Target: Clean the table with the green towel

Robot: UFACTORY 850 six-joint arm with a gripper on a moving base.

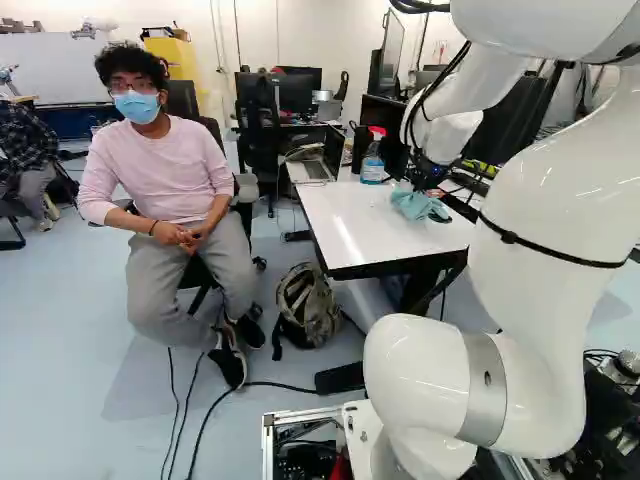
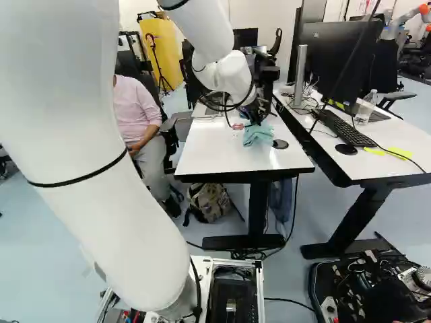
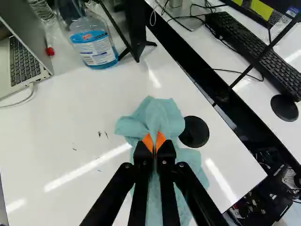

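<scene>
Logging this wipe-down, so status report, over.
Fingers shut on green towel, towel on white table. Dark specks beside towel. Black disc at towel's edge, possibly in the way.

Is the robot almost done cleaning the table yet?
Grabbing looks done: the hand is pinching the green towel. In hand now: the towel rests on the table, but I can't tell if it's wiping yet. Left: little dark marks beside the towel probably need wiping, so it doesn't look finished.
</scene>
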